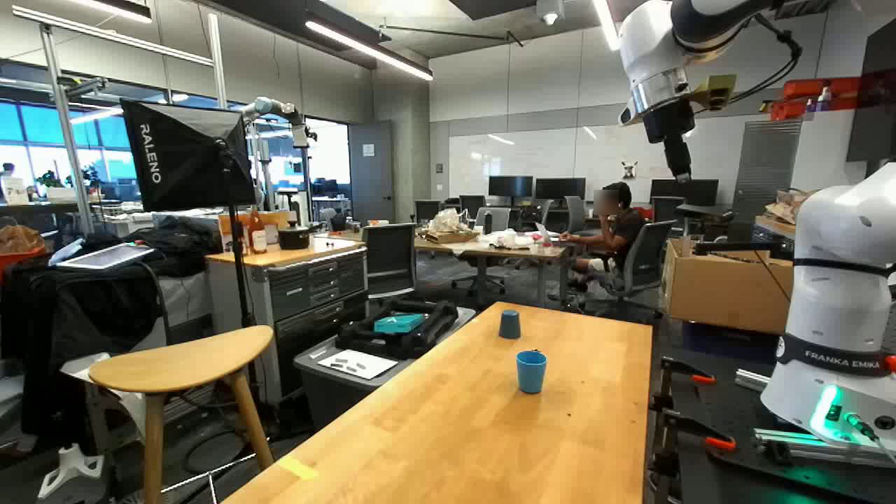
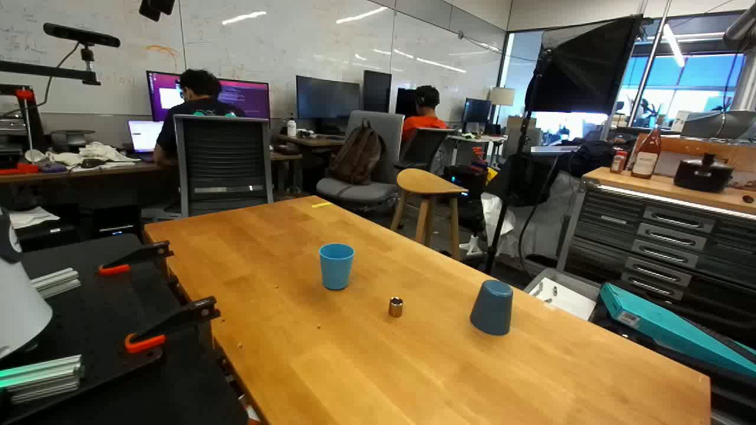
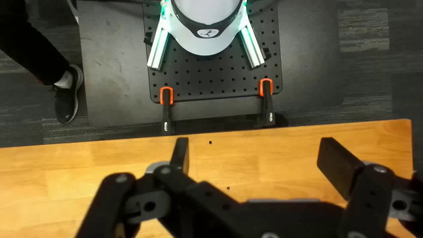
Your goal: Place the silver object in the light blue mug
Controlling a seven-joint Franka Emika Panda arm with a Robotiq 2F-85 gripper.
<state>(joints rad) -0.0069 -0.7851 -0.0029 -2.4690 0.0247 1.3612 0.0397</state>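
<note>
Between the long edges of a light brown wooden counter (image 2: pixel 366 378), in an exterior view, a short, shiny, cylindrical silver object (image 2: pixel 395 307) stands on the surface, outside a plain, tapered light blue mug (image 2: pixel 336 268) and near it. The mug is upright, mouth upward. A tapered dark blue cup (image 2: pixel 492 310) rests upside down close to the long edge farther from the white robot base (image 2: pixel 20 307); the silver object stands between cup and mug. A yellow strip (image 2: pixel 322 205) marks the counter by a corner at the end away from the cup. Well above the counter hangs the black pincer (image 3: pixel 257 158), its fingers (image 3: pixel 338 167) spread wide in the wrist view.
</note>
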